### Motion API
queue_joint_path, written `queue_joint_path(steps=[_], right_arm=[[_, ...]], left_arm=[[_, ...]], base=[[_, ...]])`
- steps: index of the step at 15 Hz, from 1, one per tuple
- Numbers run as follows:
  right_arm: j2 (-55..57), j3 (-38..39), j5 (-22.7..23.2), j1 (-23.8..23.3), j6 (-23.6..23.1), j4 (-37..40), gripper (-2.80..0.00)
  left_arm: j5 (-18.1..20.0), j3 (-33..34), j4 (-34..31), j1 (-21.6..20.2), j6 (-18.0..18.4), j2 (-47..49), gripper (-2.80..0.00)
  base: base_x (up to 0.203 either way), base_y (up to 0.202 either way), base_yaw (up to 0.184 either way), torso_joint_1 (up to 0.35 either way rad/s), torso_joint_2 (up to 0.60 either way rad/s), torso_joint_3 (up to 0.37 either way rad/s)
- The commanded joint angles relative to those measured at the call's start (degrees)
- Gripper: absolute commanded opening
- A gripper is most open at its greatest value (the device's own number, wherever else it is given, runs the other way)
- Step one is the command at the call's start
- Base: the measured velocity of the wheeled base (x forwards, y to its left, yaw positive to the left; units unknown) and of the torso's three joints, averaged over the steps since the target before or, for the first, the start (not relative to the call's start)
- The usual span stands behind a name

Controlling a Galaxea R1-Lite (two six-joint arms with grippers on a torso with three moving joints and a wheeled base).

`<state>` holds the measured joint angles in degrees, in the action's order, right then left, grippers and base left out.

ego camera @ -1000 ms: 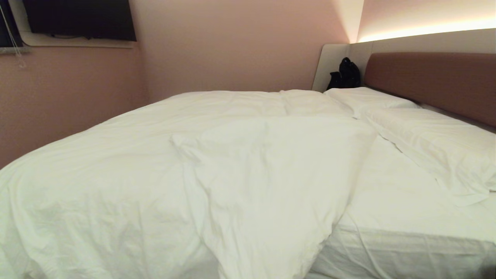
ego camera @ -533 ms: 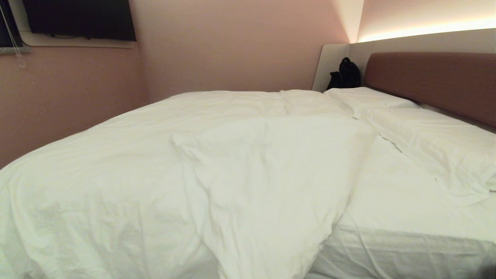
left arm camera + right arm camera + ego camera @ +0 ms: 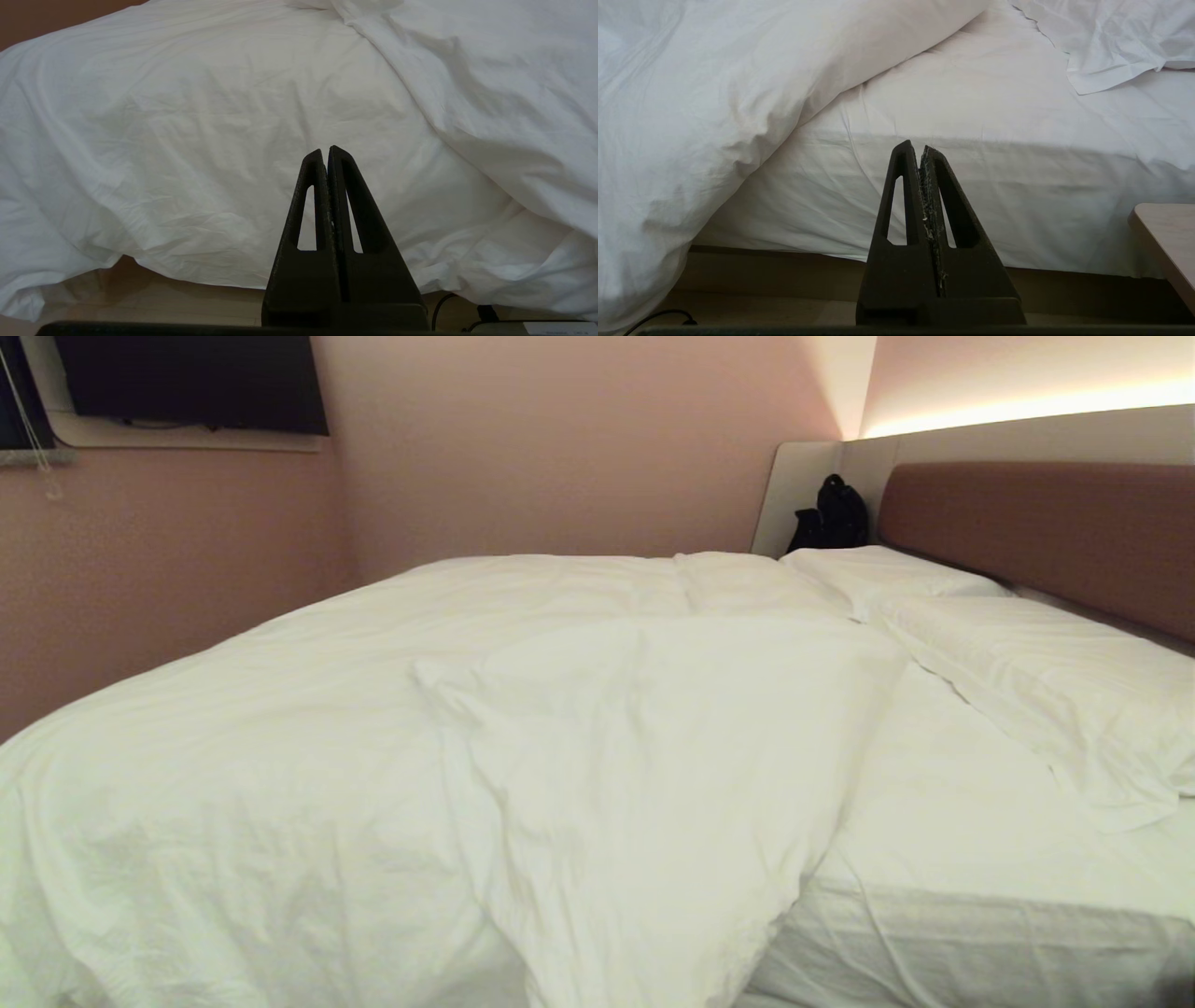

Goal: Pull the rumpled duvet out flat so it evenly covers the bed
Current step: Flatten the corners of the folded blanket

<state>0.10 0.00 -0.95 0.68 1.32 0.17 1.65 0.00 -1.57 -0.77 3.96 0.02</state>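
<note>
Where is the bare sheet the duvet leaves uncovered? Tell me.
In the head view the bare mattress sheet lies on the bed's right side, between the duvet bunched to its left and the pillows by the brown headboard.

Bed (image 3: 980, 933) under rumpled duvet (image 3: 420, 756), pillows (image 3: 1046, 681)

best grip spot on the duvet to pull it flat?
The duvet's near folded edge, beside the bare sheet. Come from the bed's near side with the right gripper, now shut: that fold hangs free there.
</note>
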Motion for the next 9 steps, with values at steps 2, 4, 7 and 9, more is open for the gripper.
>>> queue_joint_path(steps=[2,4,7,9], right_arm=[[0.0,0.0,0.0,0.0,0.0,0.0,-2.80],[0.0,0.0,0.0,0.0,0.0,0.0,-2.80],[0.0,0.0,0.0,0.0,0.0,0.0,-2.80],[0.0,0.0,0.0,0.0,0.0,0.0,-2.80]], left_arm=[[0.0,0.0,0.0,0.0,0.1,0.0,-2.80],[-0.1,0.0,0.0,0.0,0.2,0.0,-2.80],[-0.1,0.0,-0.1,0.0,-0.1,0.0,-2.80],[-0.2,0.0,0.0,0.0,-0.2,0.0,-2.80]], base=[[0.000,0.000,0.000,0.000,0.00,0.000],[0.000,0.000,0.000,0.000,0.00,0.000],[-0.042,0.000,0.000,0.005,0.00,0.001],[-0.191,0.000,0.003,0.002,0.01,0.000]])
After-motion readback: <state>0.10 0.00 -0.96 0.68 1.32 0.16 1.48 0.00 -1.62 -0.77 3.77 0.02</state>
